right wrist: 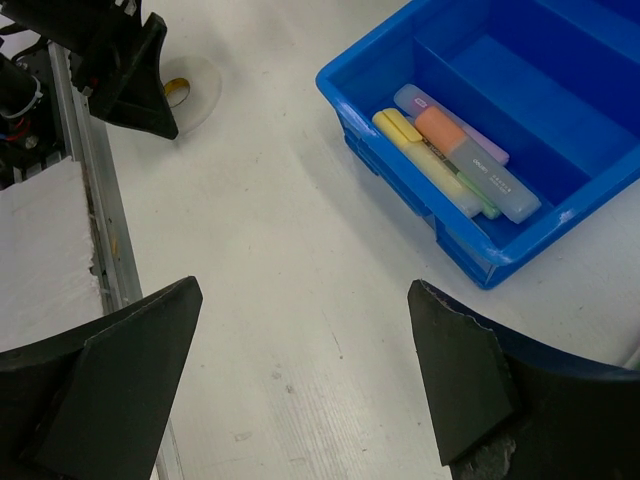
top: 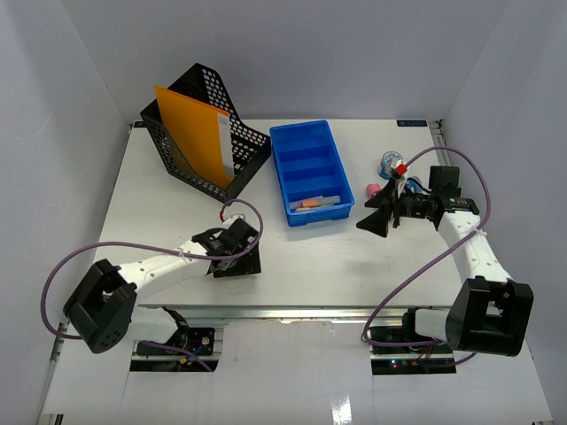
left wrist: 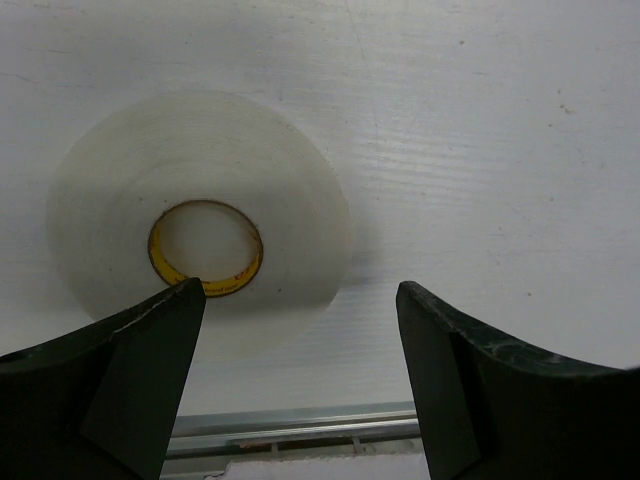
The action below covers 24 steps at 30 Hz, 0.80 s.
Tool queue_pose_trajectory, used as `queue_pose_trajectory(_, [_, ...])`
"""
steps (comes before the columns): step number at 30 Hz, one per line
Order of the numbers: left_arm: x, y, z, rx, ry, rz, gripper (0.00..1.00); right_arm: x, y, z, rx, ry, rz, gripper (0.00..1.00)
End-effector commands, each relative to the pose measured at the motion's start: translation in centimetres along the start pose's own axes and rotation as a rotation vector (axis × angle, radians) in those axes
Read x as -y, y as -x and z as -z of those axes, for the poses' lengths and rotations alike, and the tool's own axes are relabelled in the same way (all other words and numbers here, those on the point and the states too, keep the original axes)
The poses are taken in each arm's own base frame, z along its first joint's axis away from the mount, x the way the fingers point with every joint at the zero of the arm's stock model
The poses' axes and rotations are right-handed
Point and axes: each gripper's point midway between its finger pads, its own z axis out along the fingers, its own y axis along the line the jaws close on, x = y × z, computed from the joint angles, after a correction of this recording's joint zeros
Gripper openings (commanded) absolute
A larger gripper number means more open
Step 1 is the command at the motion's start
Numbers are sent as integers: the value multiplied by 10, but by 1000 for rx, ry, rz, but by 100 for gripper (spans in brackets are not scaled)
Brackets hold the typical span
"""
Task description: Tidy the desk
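Front-left of blue tray (top: pixel 299 126) | left pincer (left wrist: pixel 300 300) spread astride flat tape roll (left wrist: pixel 290 230) on counter (top: pixel 159 212), likely to lift it | right pincer (right wrist: pixel 305 288) gaping, empty, right of tray

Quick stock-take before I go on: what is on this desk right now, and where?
desk: one, white, under everything
file holder: one, black mesh, far left
folder: one, orange, standing in the file holder
tray: one, blue, far centre
highlighters: at least three, pastel, nearest compartment of the tray
tape roll: one, whitish with a yellow core, near edge, left of centre
round containers: two, blue and white, far right, partly hidden by the right arm
pink item: one, beside the right arm, mostly hidden
left fingers: black, open, low at the tape roll
right fingers: black, open, empty, above bare desk right of the tray
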Motion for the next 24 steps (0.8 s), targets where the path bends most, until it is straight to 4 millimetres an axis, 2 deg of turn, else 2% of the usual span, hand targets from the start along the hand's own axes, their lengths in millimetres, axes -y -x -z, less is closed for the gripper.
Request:
queue_pose_trajectory(1, [5,15,-3,36,45,-34,87,-8,8,6,30,8,10,90])
queue_pose_trajectory(6, [0,12,-14,17,96,-54,78,-5,8,9,36,-6,5,90])
queue_pose_trajectory(11, [-2,8,-21,4,127,-71,75,-5,10,13,49,-6,-3,90])
queue_pose_trajectory(17, [7,11,-21,24,142,-124,74,-5,10,14,57,-6,-10,90])
queue_pose_trajectory(24, [7,-2,-35,-12,179,-169,59,-4,10,15,60,-8,-14,90])
